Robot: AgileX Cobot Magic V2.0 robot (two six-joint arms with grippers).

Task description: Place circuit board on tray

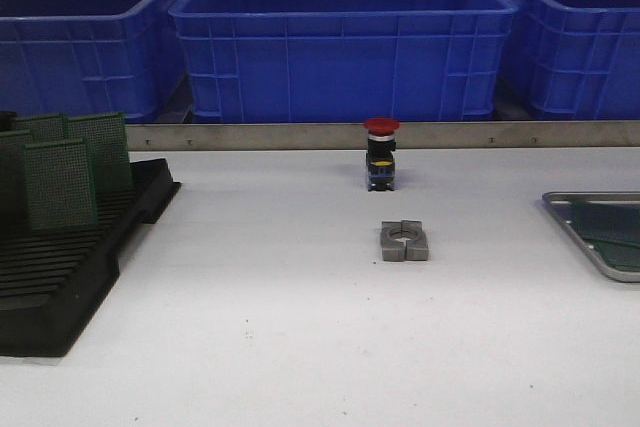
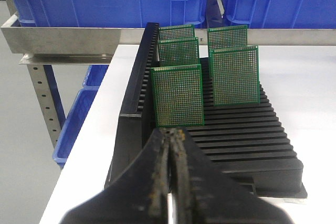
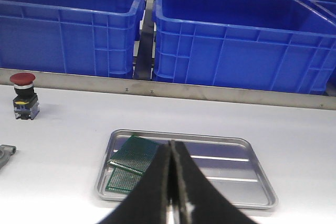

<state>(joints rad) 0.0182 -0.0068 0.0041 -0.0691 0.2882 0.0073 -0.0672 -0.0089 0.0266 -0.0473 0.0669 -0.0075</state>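
My left fingers [image 2: 169, 145] are pressed together with nothing between them, poised just in front of the black slotted rack [image 2: 252, 145] at the left end of the tabletop [image 1: 260, 327]. Five green circuit boards stand upright in its slots, which keep them apart and on edge so each can be pinched from above. The nearest board [image 2: 177, 96] stands directly beyond my fingertips, and I judge it the natural one to take next. The other boards [image 2: 233, 76] stand behind and beside it, close enough that I would have to lift straight up to avoid knocking them.

My right fingers [image 3: 172, 171] are also clenched on nothing, hanging over the near rim of the grey metal tray [image 3: 231, 148], which lies flat at the right end of the tabletop. Two boards [image 3: 134, 153] already lie flat in it, overlapping toward one side, so the smooth floor beside them is bare for another.

Between rack and tray, well apart from both, stand a red-capped push button [image 1: 381, 154] and, nearer to me, a grey metal clamp block [image 1: 404, 241]. Both sit in the middle of the tabletop, so a board carried across low could catch the taller button; carried high it should pass. Behind a metal rail [image 1: 300, 135] at the tabletop's far edge, big blue crates [image 1: 340, 42] line up, out of the way of this work.
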